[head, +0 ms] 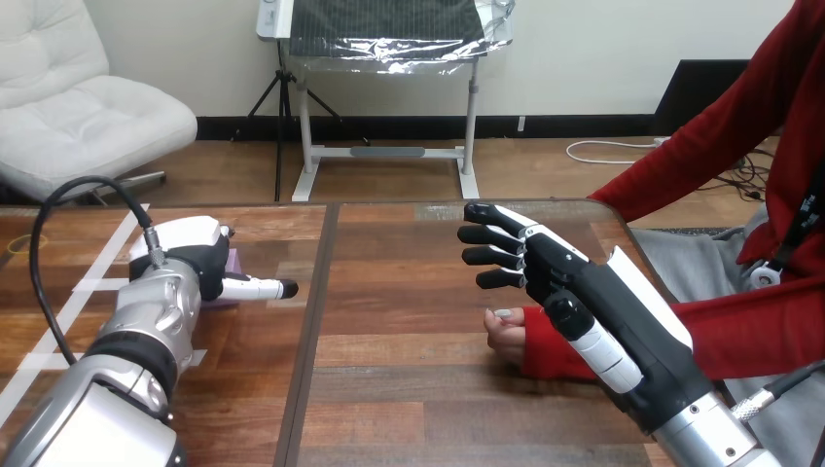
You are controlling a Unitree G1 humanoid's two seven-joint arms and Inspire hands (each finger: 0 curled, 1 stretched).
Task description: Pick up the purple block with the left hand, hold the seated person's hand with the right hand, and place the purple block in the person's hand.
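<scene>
Where the left arm reaches in over the wooden table (409,389), the left hand (190,258) sits on top of the one purple block (233,263), at the table's left part. Just a pale purple sliver of the block shows at the hand's right edge, with another low strip under it, so its long axis and the way it points cannot be told. Whether the left hand grips the block or merely covers it cannot be told either.

At the right, the right hand (569,292) is held open, its fingers (496,235) straight and stacked, pointing toward the view's left. One hand of the person (504,333) shows, at the end of a red sleeve (759,336). It lies loosely curled on the table just below and behind the right hand's thumb. The right hand's fingers are not curled round it, and whether the two touch cannot be told.

Counted: one block, two robot hands, one hand of the person.
</scene>
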